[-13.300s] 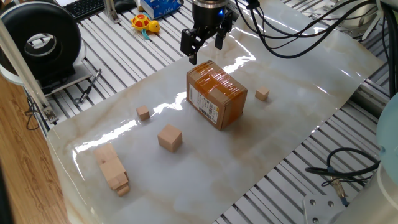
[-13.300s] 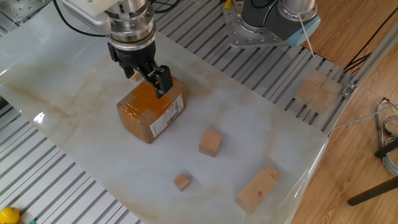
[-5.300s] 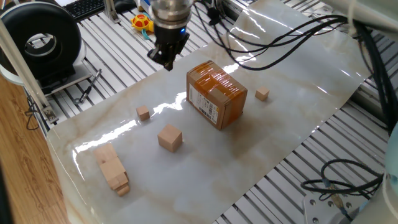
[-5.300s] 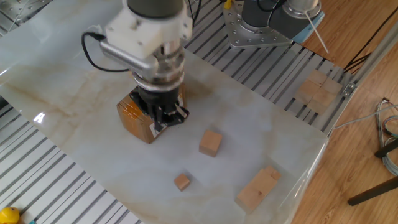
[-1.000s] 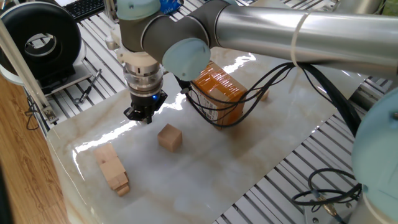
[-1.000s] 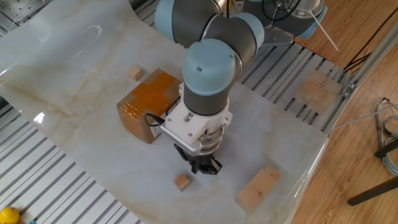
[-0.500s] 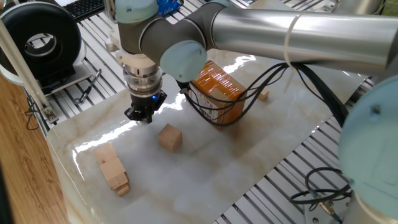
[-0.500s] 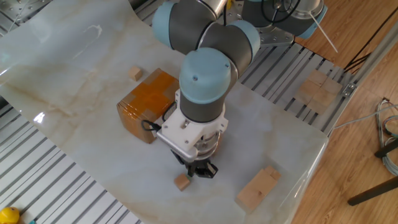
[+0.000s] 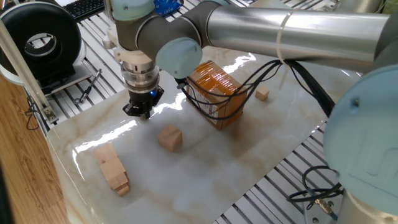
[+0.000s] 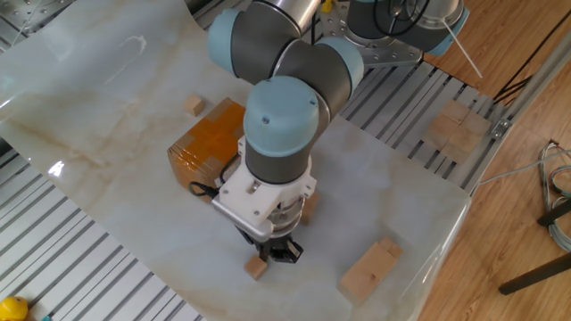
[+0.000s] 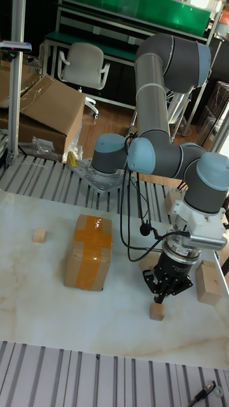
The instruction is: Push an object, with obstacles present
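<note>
Tiny cube (image 10: 257,267) sits just beside the clenched hand (image 10: 276,251); push low and steady, steering clear of the long blocks (image 10: 369,269).

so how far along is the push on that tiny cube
Done: the gripper is down beside the tiny cube, clear of the cardboard box. In hand: its tips sit right at the cube; the cube has begun to shift. Left: the rest of the push, steering past the larger cube and elongated blocks.

There's a black reel (image 9: 40,42) off the table's (image 9: 205,180) corner, a keyboard (image 9: 86,7) behind it, and a yellow toy (image 9: 9,215) nearby.
</note>
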Available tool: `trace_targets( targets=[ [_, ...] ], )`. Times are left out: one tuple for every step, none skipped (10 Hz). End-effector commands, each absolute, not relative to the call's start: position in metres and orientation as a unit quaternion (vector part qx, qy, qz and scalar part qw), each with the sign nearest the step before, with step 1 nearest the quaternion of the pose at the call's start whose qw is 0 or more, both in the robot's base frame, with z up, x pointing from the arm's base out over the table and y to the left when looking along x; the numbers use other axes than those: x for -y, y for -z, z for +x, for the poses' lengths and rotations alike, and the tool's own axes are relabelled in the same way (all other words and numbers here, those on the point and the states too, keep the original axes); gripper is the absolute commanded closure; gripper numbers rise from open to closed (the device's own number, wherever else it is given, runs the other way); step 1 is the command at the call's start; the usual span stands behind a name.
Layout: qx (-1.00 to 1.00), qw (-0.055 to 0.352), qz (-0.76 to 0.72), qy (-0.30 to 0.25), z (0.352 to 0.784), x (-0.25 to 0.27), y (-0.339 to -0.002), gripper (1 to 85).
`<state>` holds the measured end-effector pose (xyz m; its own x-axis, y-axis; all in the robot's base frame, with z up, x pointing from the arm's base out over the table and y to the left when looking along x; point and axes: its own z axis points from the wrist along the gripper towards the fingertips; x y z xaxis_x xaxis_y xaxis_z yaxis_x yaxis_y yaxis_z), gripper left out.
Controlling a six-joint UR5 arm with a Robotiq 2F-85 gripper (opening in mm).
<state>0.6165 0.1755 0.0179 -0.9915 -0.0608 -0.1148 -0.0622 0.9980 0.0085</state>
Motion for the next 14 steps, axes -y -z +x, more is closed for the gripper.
trace_targets(
  targets=[
    [-0.997,0.061,-0.024,-0.03,0.622,-0.184,-0.022,84.3],
    [-0.997,0.061,-0.024,-0.041,0.622,-0.19,-0.023,84.3],
    [-0.997,0.063,-0.021,-0.051,0.623,-0.195,-0.023,84.3],
    [-0.997,0.064,-0.02,-0.048,0.624,-0.193,-0.023,84.3],
    [-0.997,0.064,-0.018,-0.044,0.624,-0.191,-0.023,84.3],
    [-0.997,0.065,-0.018,-0.04,0.624,-0.189,-0.023,84.3],
    [-0.997,0.066,-0.019,-0.04,0.625,-0.189,-0.023,84.3],
    [-0.997,0.067,-0.021,-0.037,0.625,-0.188,-0.023,84.3],
    [-0.997,0.068,-0.022,-0.033,0.626,-0.185,-0.022,84.3],
    [-0.997,0.07,-0.026,-0.028,0.63,-0.181,-0.019,84.3],
    [-0.997,0.069,-0.031,-0.027,0.634,-0.179,-0.018,84.3],
    [-0.997,0.069,-0.037,-0.026,0.64,-0.175,-0.016,84.3],
    [-0.997,0.066,-0.041,-0.024,0.646,-0.173,-0.015,84.3],
    [-0.997,0.064,-0.044,-0.022,0.652,-0.174,-0.015,84.3]
  ],
)
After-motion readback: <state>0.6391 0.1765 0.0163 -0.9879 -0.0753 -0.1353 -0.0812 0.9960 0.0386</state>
